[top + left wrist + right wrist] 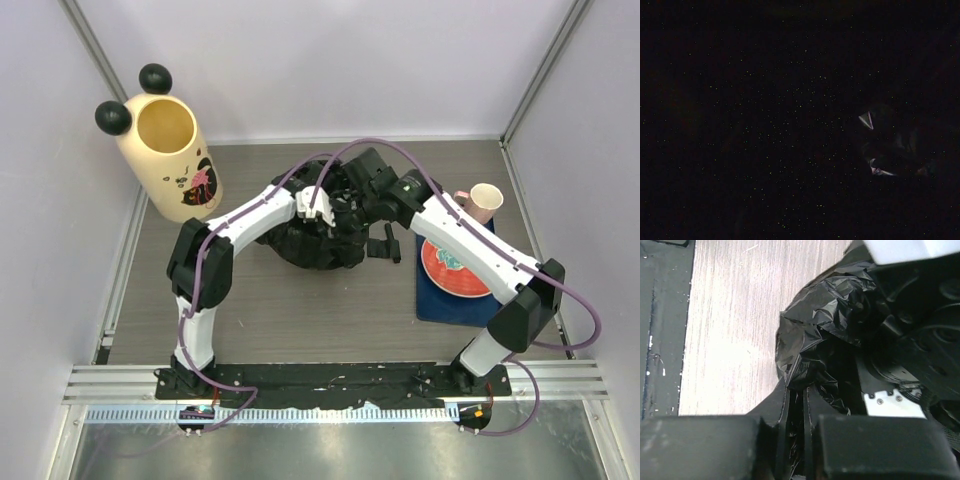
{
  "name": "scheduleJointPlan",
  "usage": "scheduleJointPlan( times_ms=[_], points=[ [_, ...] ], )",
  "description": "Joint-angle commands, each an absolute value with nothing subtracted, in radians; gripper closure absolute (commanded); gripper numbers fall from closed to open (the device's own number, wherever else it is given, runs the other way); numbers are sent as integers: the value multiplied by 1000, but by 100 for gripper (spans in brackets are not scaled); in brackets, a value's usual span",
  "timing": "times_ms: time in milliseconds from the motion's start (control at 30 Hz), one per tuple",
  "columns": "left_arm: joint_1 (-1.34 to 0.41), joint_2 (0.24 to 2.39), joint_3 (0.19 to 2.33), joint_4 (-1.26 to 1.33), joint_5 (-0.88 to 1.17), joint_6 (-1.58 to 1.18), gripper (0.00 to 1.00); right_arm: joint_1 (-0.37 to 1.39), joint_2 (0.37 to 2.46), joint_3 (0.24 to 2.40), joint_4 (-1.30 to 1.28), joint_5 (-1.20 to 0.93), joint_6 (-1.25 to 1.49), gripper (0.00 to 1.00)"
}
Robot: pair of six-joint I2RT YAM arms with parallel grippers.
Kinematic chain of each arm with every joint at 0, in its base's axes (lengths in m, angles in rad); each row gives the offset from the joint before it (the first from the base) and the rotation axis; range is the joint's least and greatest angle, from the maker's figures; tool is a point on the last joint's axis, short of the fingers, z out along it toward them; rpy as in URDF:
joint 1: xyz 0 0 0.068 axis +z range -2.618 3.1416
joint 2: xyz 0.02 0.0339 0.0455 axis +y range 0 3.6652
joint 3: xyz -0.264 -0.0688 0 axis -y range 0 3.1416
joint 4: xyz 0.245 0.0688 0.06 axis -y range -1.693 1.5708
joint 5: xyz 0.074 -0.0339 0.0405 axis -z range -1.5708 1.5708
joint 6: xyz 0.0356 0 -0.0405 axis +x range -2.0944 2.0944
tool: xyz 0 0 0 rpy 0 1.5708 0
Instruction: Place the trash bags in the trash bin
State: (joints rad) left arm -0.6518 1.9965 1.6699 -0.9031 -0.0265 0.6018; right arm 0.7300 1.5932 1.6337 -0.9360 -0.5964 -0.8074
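Note:
A crumpled, glossy black trash bag lies in a heap at the middle of the table. Both grippers meet over its middle. My left gripper is pressed down into the bag. Its wrist view is almost wholly black, so its fingers are hidden. My right gripper has its two fingers nearly together, with a fold of the trash bag pinched between them. The cream trash bin, with two black ball ears, stands open-topped at the far left, well apart from both grippers.
A pink cup stands at the far right. Beside it a red plate rests on a blue mat under the right arm. Grey walls and metal rails close in the table's edges.

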Motion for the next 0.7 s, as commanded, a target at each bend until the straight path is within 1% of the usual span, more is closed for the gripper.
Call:
scheduleJointPlan(
  times_ms=[0, 67, 167, 200, 267, 300, 367, 400, 467, 567, 633, 667],
  points=[
    [-652, 1971, 1776, -983, 53, 551, 87, 716, 1634, 1710, -1080, -558, -894, 99],
    [-652, 1967, 1808, -1015, 71, 535, 86, 715, 1652, 1735, -1124, -560, -897, 99],
    [-652, 1956, 1847, -1063, 98, 526, 72, 700, 1666, 1768, -1158, -598, -873, 99],
    [-652, 1939, 1853, -1068, 101, 526, 70, 695, 1678, 1779, -1169, -604, -855, 99],
    [-652, 1919, 1850, -1055, 100, 522, 73, 686, 1689, 1805, -1190, -617, -839, 99],
    [-652, 1893, 1832, -1028, 94, 525, 85, 681, 1692, 1809, -1190, -638, -816, 99],
    [-652, 1858, 1765, -985, 78, 532, 91, 654, 1697, 1828, -1189, -675, -781, 99],
    [-652, 1829, 1731, -929, 72, 538, 96, 647, 1703, 1836, -1192, -699, -758, 99],
    [-658, 1812, 1663, -905, 54, 564, 100, 640, 1701, 1839, -1189, -704, -752, 99],
    [-667, 1793, 1612, -873, 9, 587, 100, 635, 1689, 1812, -1177, -701, -741, 99],
    [-692, 1764, 1574, -821, -101, 650, 99, 623, 1687, 1798, -1167, -725, -723, 99],
    [-698, 1760, 1572, -812, -112, 653, 99, 623, 1687, 1786, -1163, -724, -719, 99]
  ],
)
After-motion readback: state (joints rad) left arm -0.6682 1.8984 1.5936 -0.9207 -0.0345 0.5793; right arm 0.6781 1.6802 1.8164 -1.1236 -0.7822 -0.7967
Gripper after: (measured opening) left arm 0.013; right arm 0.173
